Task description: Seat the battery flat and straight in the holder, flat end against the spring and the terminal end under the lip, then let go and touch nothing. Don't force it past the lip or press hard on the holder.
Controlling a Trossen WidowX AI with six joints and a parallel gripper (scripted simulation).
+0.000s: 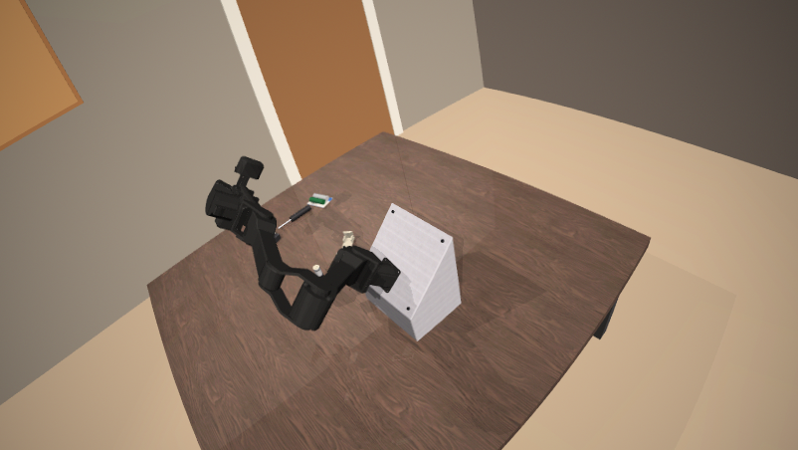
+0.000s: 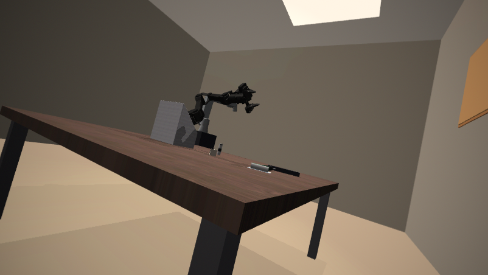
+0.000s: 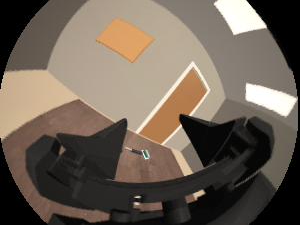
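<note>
The battery appears to be the small pale cylinder [image 1: 316,270] [image 2: 219,148] standing upright on the table, with a dark band visible in the exterior view. A small cream block [image 1: 347,239] [image 2: 213,152] close beside it looks like the holder. Its spring and lip are too small to make out. My gripper [image 2: 256,98] [image 3: 153,119] is open, with nothing between its fingers. It is raised high above the table, away from both objects, and its fingers point outward toward the door wall. I cannot make out the battery in the wrist view.
A light grey sloped block [image 1: 419,251] [image 2: 166,123] stands by the arm base. A dark-handled screwdriver [image 1: 299,213] [image 2: 285,170] [image 3: 133,151] lies near a small white plate bearing a green part [image 1: 317,200] [image 3: 145,154]. The wooden table [image 1: 475,362] [image 2: 136,153] has a far edge beyond them.
</note>
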